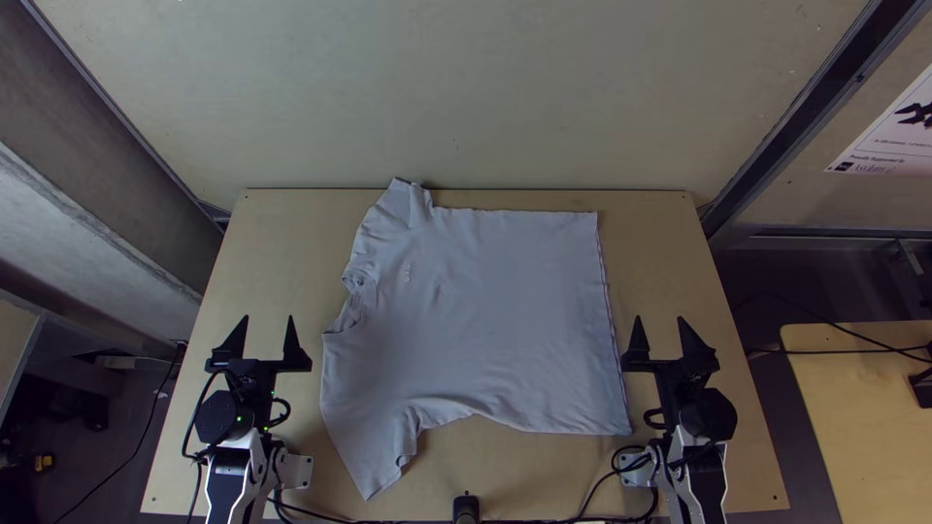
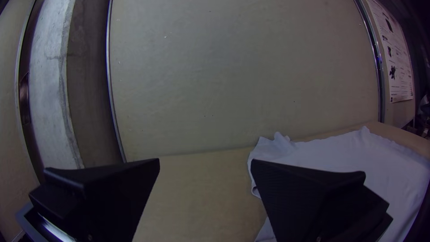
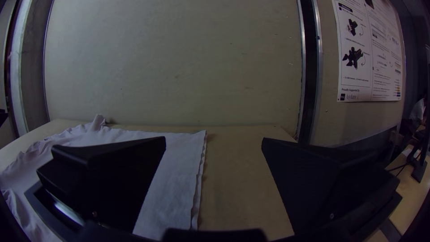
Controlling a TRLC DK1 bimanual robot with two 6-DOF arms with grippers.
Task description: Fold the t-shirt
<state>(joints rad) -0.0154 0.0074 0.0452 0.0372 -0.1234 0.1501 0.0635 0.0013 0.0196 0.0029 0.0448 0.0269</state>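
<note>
The pale grey t-shirt (image 1: 476,320) lies spread flat across the middle of the table, its straight hem at the right and its collar at the left. One sleeve points to the far edge, the other toward the near edge, with small wrinkles around both. My left gripper (image 1: 268,335) is open left of the shirt, touching nothing; in the left wrist view the gripper (image 2: 205,163) has the shirt (image 2: 354,166) beyond one finger. Just right of the hem, my right gripper (image 1: 660,335) is open and empty; the right wrist view shows that gripper (image 3: 214,141) near the shirt's hem (image 3: 183,179).
Bare wood of the table (image 1: 272,262) extends left of the shirt, with a narrower strip at its right. A wall rises behind the far edge. Black cables (image 1: 582,514) run along the near edge, by a small black object (image 1: 466,507). Another table (image 1: 864,417) stands at the right.
</note>
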